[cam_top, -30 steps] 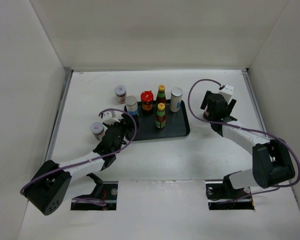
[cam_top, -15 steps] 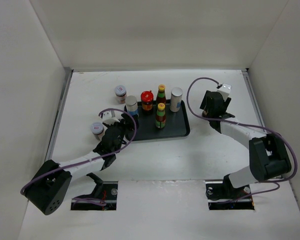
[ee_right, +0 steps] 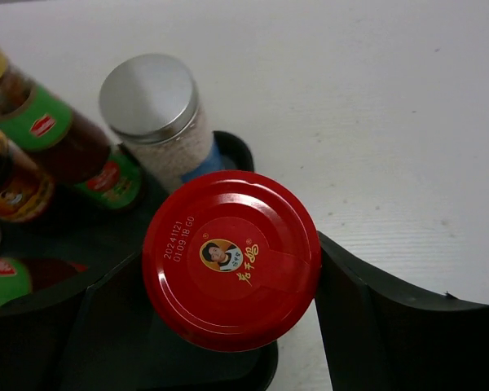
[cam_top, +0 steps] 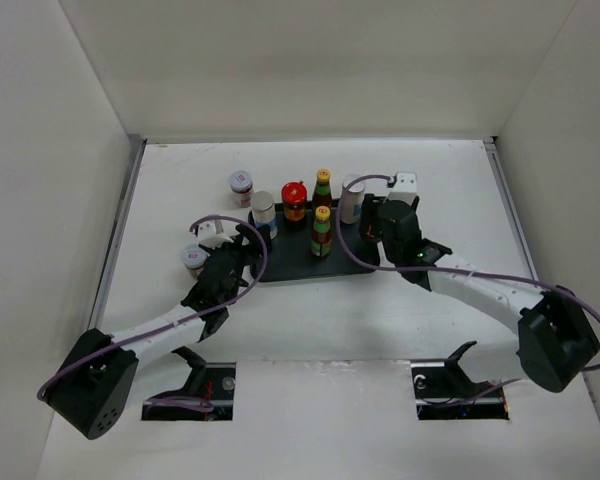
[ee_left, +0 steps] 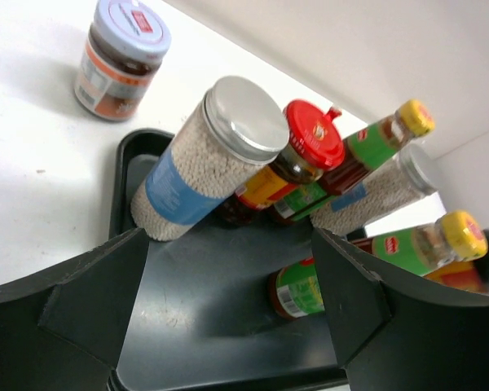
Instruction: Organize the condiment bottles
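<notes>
My right gripper (cam_top: 378, 224) clamps a red-lidded jar (ee_right: 231, 259) over the tray's (ee_left: 202, 322) right end; my left gripper (ee_left: 228, 238) gapes empty at its left edge.

Sauce bottles (cam_top: 321, 230), shakers (cam_top: 263, 208) and a red-lidded jar (cam_top: 294, 197) stand upright mid-frame; two white-lidded jars (cam_top: 241, 185) sit left (a second red jar (ee_right: 231, 259) is gripped).

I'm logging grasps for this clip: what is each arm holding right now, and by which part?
The right gripper holds the red-lidded jar, jaws on opposite sides at about lid level. The left gripper holds nothing.
</notes>
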`<state>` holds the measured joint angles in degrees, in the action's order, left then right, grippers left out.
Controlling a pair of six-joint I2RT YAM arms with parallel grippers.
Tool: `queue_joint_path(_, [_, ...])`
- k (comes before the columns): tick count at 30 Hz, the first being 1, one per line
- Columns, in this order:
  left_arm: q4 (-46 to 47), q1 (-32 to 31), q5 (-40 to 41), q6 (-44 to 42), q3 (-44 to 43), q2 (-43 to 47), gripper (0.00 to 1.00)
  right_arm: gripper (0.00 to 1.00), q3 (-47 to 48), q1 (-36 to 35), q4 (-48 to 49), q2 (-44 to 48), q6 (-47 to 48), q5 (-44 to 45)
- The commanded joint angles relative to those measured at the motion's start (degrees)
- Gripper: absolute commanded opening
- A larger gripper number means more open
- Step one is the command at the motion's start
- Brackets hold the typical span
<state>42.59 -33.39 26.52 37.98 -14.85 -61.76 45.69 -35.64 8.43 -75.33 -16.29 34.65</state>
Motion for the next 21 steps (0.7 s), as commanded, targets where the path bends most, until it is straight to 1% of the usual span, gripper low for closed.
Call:
queue_joint_path(1, [1.0,0.8,0.8,-0.9,0.2,2.4,0.81,0.53,4.4,-1.7,10.0,-1.0,-0.1,-0.8])
queue_joint_path(5, [0.9,1.0,1.1,-1.6,0.0,2.5,0.81,0.54,4.8,-3.2,12.9,-4.3,-0.4,-4.1])
queue_joint_path(10, [0.6,1.0,2.9,-2.7,-0.3,3.3,0.8,0.54,5.1,-5.2,15.3,-8.0,0.0,-4.2])
queue_joint_path(12, [-0.1,1.1,3.4,-3.0,-0.4,4.2,0.8,0.56,5.0,-5.5,16.0,-10.0,0.2,-4.2])
queue_joint_path(14, [-0.1,1.4,4.2,-3.0,-0.4,4.6,0.81,0.65,4.9,-6.2,16.0,-11.8,0.5,-3.1])
queue_joint_path(18, [-2.8,3.0,4.3,-2.6,-1.8,6.2,0.82,0.91,3.7,-7.2,16.0,-11.9,0.4,0.5])
queue_joint_path(19, [-4.5,3.0,4.6,-2.5,-2.4,6.7,0.82,1.0,3.4,-7.4,16.0,-11.0,0.2,0.9])
queue_joint_path(21, [-7.6,3.2,5.6,-1.9,-4.1,6.8,0.83,1.0,2.2,-7.6,16.0,-8.5,-0.2,1.4])
